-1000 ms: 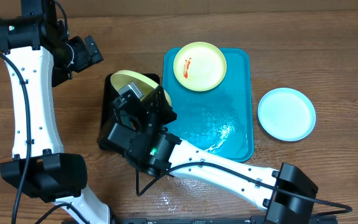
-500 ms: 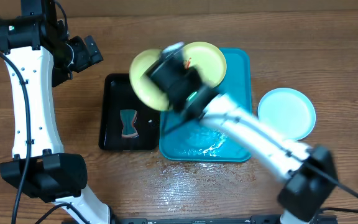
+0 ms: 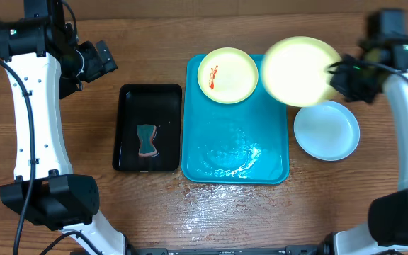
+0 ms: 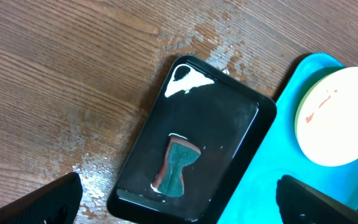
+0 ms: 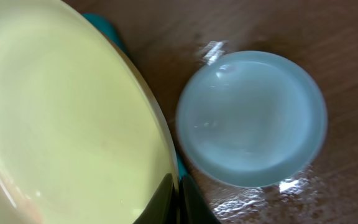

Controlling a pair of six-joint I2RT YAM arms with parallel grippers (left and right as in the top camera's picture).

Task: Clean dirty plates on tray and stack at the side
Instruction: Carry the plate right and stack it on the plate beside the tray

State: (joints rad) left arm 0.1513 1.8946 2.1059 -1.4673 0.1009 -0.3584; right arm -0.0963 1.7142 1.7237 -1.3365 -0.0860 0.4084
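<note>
My right gripper (image 3: pixel 337 73) is shut on the rim of a clean pale yellow-green plate (image 3: pixel 299 71) and holds it in the air over the right edge of the turquoise tray (image 3: pixel 234 152). In the right wrist view the held plate (image 5: pixel 61 118) fills the left side, pinched between my fingers (image 5: pixel 178 202). A second plate (image 3: pixel 227 75) with a red sauce smear lies in the tray's far corner; it also shows in the left wrist view (image 4: pixel 337 115). A pale blue-white plate (image 3: pixel 326 129) lies on the table right of the tray. My left gripper (image 4: pixel 179 205) is open, high above the black tray.
A small black tray (image 3: pixel 149 127) left of the turquoise tray holds a teal sponge (image 3: pixel 146 139), also seen in the left wrist view (image 4: pixel 178 167). Water shines on the turquoise tray floor and on the wooden table in front of it.
My right arm swung the yellow-green plate from over the black tray, across the turquoise tray, to its right edge near the blue-white plate. The left arm has not moved.
</note>
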